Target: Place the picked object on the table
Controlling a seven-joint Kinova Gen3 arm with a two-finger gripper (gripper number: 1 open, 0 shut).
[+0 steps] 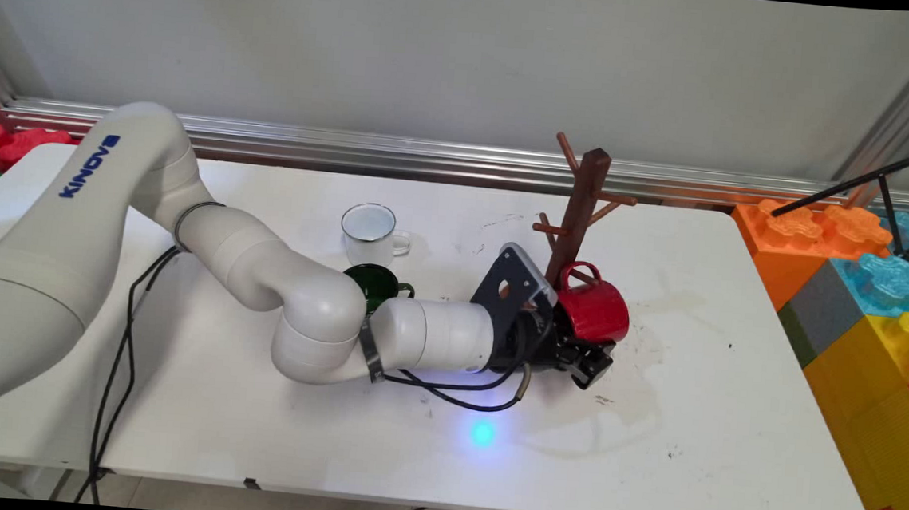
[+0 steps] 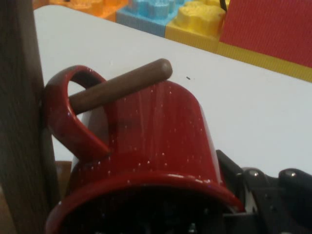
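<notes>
Red enamel mug [image 1: 595, 309] held at its rim by the black two-finger gripper [image 1: 585, 358], fingers closed on the rim wall, one finger [image 2: 273, 195] visible outside the mug on the right of the hand view. Mug tipped on its side, mouth toward the gripper, base pointing away to the right. Handle [image 2: 73, 114] threaded over a low wooden peg [image 2: 122, 87] of the brown mug tree [image 1: 577, 212], handle loop pressed close against the trunk [image 2: 19, 107]. Peg passing through the loop and lying along the mug's upper wall, rounded tip past the handle. Mug tree upright right of the table's centre, toward the far side, with several bare pegs higher on the trunk. Gripper low over the white table [image 1: 690, 431], just near-right of the tree's base, wrist extended horizontally from the left. Dark green mug [image 1: 379, 286] left of the gripper, partly hidden behind the forearm, handle pointing right. White enamel mug [image 1: 372, 233] just beyond the green one, upright, handle to the right. Both well apart from the red mug. Black cables [image 1: 461, 391] looped under the wrist, resting on the tabletop. Large toy building blocks [image 1: 868, 284] in orange, blue, grey, yellow and red stacked beyond the table's right edge. Faint ring-shaped stains [image 1: 635, 412] on the tabletop near and right of the gripper.
</notes>
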